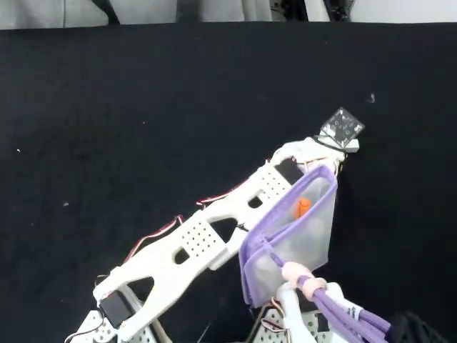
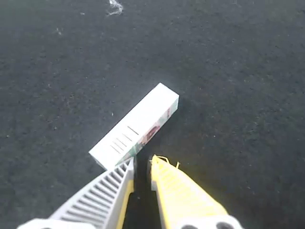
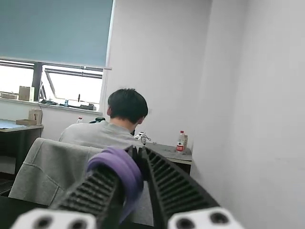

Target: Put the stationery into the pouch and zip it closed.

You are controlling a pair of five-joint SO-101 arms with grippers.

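A translucent pouch [image 1: 296, 229] with purple trim hangs lifted off the black table, mouth up, with an orange item [image 1: 303, 206] inside. My right gripper [image 1: 303, 287] is shut on the pouch's purple strap [image 3: 121, 171], and the gripper [image 3: 138, 153] points up at the room. A white box-shaped piece of stationery [image 2: 136, 126] lies flat on the table, also seen as the white box [image 1: 341, 128] past the pouch's far corner. My left gripper [image 2: 141, 163] sits just short of the box's near end, fingers almost together and holding nothing. It shows as the left gripper [image 1: 314, 151] behind the pouch's top edge.
The left arm [image 1: 200, 239] stretches diagonally from the front left toward the pouch. Black table cloth [image 1: 143, 107] covers the whole surface, with free room at the left and back. The purple strap runs to my right gripper at the front right.
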